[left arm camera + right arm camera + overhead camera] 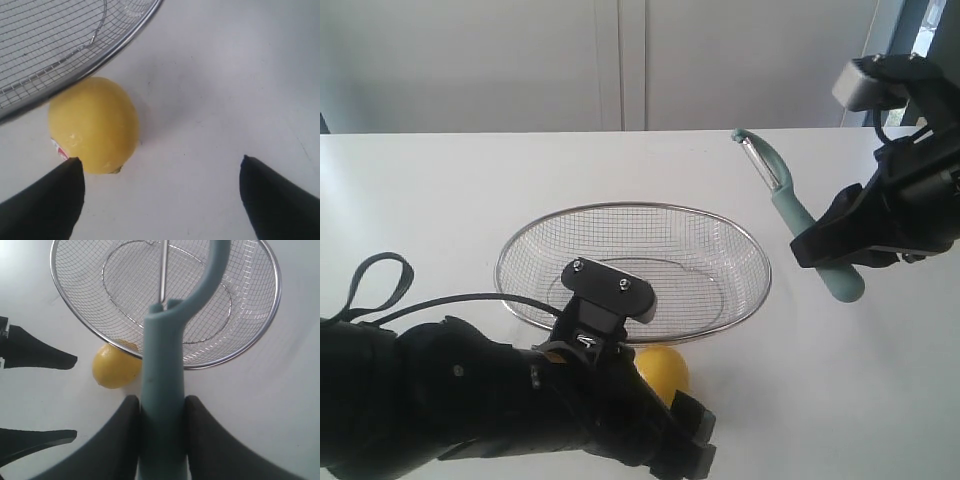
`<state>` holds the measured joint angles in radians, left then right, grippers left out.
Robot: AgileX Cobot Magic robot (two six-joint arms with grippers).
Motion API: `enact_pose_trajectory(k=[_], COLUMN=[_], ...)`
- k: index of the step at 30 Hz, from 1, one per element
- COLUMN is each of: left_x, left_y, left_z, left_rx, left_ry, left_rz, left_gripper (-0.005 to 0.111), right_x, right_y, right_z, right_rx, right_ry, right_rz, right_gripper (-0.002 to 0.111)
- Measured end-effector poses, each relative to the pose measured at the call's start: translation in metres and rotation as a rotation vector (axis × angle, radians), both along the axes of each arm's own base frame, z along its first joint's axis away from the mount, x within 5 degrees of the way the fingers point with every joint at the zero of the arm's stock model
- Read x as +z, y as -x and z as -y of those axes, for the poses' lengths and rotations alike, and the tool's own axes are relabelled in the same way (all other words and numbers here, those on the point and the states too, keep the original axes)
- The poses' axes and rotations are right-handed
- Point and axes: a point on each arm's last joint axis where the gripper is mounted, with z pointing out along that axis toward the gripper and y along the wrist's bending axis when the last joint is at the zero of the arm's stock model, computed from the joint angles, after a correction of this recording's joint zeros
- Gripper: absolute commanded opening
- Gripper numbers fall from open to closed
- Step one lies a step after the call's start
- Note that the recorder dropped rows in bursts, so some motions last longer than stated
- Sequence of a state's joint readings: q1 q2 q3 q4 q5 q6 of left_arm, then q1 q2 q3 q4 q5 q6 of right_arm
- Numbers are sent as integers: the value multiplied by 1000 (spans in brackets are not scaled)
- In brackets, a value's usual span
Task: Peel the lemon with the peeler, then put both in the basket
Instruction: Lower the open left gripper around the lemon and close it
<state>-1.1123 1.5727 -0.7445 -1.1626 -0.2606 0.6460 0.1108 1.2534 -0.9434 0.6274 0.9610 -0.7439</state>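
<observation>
Exterior view: lemon (665,372) at 6 o'clock of basket (620,206); left end effector (160,161) gapes wide, off-centre, so closing may roll it away; right end effector (162,410) clamps peeler (785,195).

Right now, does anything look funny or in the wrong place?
The lemon lies on the table just outside the basket, tucked beside its rim, not inside. Nothing looks spilled or broken.
</observation>
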Motion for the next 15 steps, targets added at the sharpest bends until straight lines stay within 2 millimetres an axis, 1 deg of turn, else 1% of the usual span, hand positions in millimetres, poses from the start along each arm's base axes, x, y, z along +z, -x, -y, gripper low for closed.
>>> enact_pose_trajectory(k=[2, 9, 15], left_x=[0, -6, -21], left_y=[0, -4, -7], left_z=[0, 0, 2], left_rx=[-24, 28, 40], left_ry=[-15, -26, -73], left_rz=[25, 18, 10], left_gripper=[86, 86, 86], right_x=[0, 0, 0], right_y=[0, 0, 0], right_z=[0, 0, 0], right_rx=[0, 0, -1], right_ry=[0, 0, 0], right_rz=[0, 0, 1], right_gripper=[0, 0, 0])
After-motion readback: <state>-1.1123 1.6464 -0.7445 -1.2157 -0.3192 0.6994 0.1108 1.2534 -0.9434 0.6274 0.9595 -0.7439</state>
